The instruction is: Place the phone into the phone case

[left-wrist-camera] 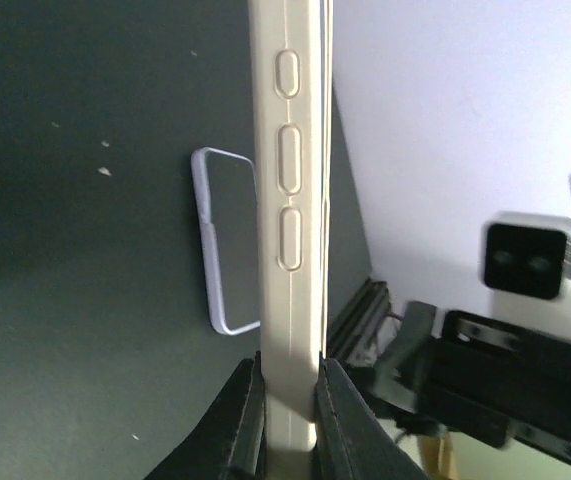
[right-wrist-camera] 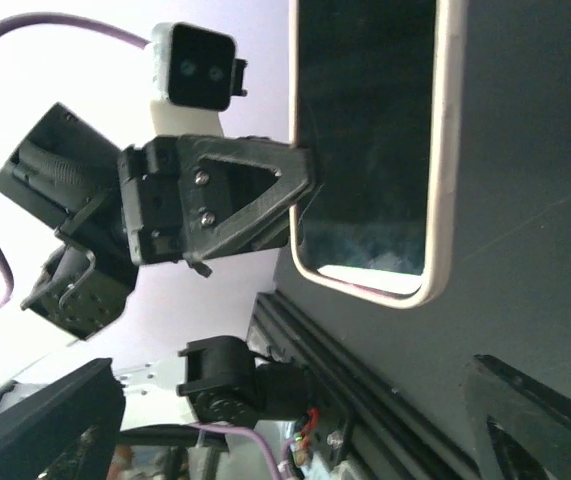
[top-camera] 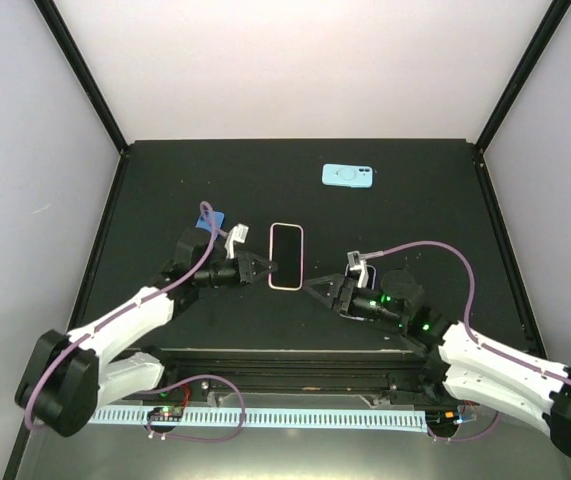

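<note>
We are watching the left hand [top-camera: 263, 268] clamping one long edge of the cream case [left-wrist-camera: 290, 200], the dark phone [right-wrist-camera: 365, 130] apparently sitting inside it. The right hand [top-camera: 317, 288] is hanging apart beside its near corner. Pinched this thinly, the case is risking twisting loose under any push.

Top view high over the near edge, looking down on the table [top-camera: 165, 190], wrist views close on the cream-edged phone [top-camera: 286, 256] from opposite sides, shared by all three
</note>
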Controlling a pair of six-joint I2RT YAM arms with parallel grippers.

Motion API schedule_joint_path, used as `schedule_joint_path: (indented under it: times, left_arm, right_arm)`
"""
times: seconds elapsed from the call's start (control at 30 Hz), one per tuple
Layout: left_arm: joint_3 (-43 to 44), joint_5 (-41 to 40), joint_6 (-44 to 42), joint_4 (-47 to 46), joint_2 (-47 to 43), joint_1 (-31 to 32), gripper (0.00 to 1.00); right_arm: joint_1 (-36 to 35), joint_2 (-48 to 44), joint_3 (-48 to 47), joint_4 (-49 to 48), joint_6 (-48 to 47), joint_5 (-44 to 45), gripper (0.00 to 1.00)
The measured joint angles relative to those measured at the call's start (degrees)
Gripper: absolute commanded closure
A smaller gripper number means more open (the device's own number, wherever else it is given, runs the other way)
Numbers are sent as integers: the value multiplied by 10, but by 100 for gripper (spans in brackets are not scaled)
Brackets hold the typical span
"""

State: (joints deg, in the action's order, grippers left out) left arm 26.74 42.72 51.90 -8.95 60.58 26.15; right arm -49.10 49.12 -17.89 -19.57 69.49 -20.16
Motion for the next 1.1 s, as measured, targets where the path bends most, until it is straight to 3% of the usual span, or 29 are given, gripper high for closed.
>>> schedule_joint_path:
  times: [0.37,0.63,0.8,1.1]
  left_arm:
    - [123,-30,-67,27,245,-34,98]
    - [170,-41,-97,31,345,-68,97]
    - [175,-43,-106,31,382,-82,86]
    - [175,-50,-117,32,389,-91,49]
  right_arm:
    - [0,-141,-39,208,-71,103,0]
    - [0,-171,-50,284,-94,142,0]
    - [0,-178,-50,304,-97,151,0]
    - [0,-192,-50,330,-103,161,0]
